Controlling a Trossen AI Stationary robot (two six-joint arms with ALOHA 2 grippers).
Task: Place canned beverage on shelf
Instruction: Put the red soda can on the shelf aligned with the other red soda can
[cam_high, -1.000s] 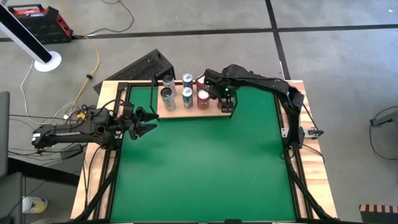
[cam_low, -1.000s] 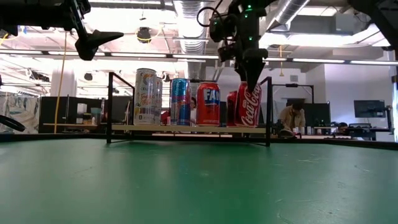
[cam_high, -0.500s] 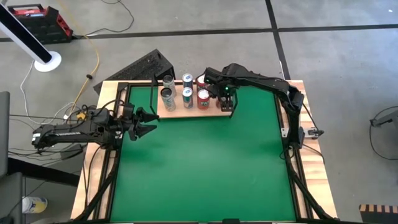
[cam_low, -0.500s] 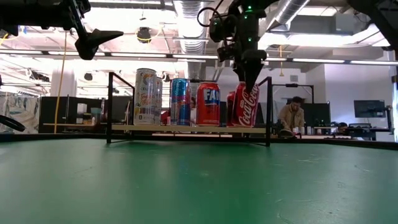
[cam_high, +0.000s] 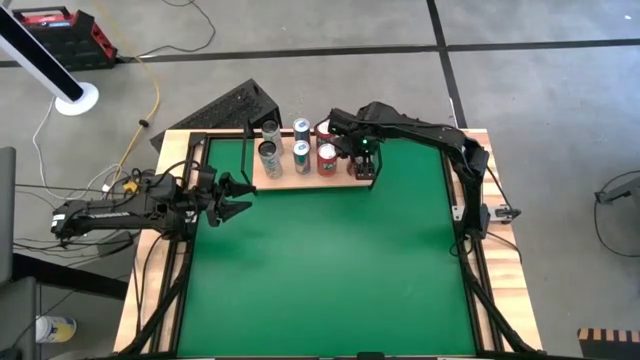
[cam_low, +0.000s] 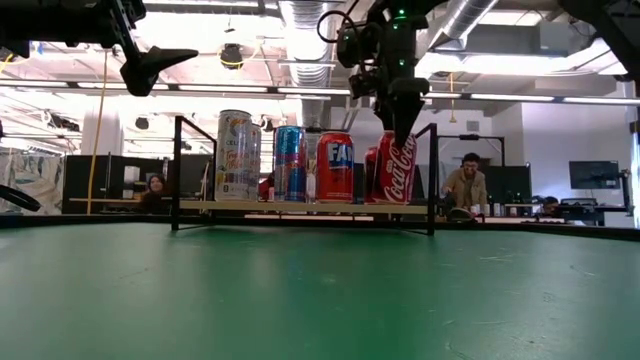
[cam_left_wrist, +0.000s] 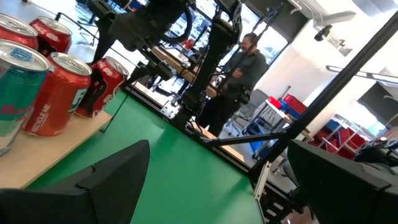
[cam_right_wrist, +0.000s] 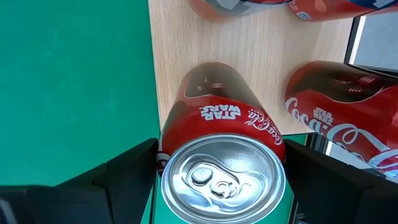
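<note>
Directly between the spread jaws of the right gripper (cam_right_wrist: 219, 180) stands the red aluminium Coca-Cola can (cam_right_wrist: 219, 155), upright on the pale wood-grain shelf board (cam_right_wrist: 249, 56); the fingers flank its sides, whether touching I cannot tell. The can is likely light, thin-walled, smooth and slippery, easily dented, so it is best held mid-body. Beyond it lies a second red cola can (cam_right_wrist: 339, 106). Farther off, the left gripper (cam_high: 232, 197) waits wide open over the green mat (cam_high: 330, 260).
</note>
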